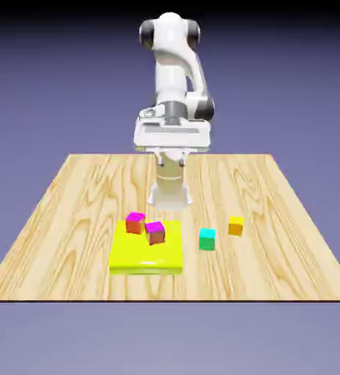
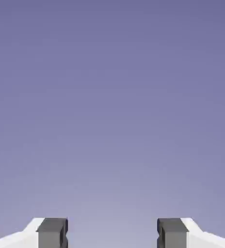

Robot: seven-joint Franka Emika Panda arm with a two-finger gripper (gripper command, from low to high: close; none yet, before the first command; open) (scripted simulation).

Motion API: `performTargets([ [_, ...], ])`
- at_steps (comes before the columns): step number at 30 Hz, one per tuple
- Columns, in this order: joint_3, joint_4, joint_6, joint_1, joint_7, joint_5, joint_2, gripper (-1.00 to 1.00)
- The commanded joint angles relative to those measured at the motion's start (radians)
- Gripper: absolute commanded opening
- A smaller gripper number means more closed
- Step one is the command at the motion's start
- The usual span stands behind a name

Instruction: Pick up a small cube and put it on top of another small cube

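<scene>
Yellow slab sits closest to the desk's near edge, carrying two magenta-topped cubes. Teal cube at its 3 o'clock, small cube just beyond, bare wood all round. Gripper fingers apart, nothing between; hand view shows backdrop only. Fingers hard to make out in exterior view.

Small cubes, four in all: two magenta-topped cubes, one teal cube, one yellow-topped cube with orange sides. Flat yellow slab, one, bearing both magenta-topped cubes. Wooden tabletop, one; white robot arm, one, with one tool of two grey fingertips.
</scene>
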Motion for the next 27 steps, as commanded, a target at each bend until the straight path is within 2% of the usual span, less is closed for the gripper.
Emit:
performTargets([
  [1,-0.002,-0.004,-0.010,0.014,0.004,0.044,0.009,0.00],
  [27,-0.046,-0.114,-0.264,0.378,0.105,1.174,0.246,0.00],
])
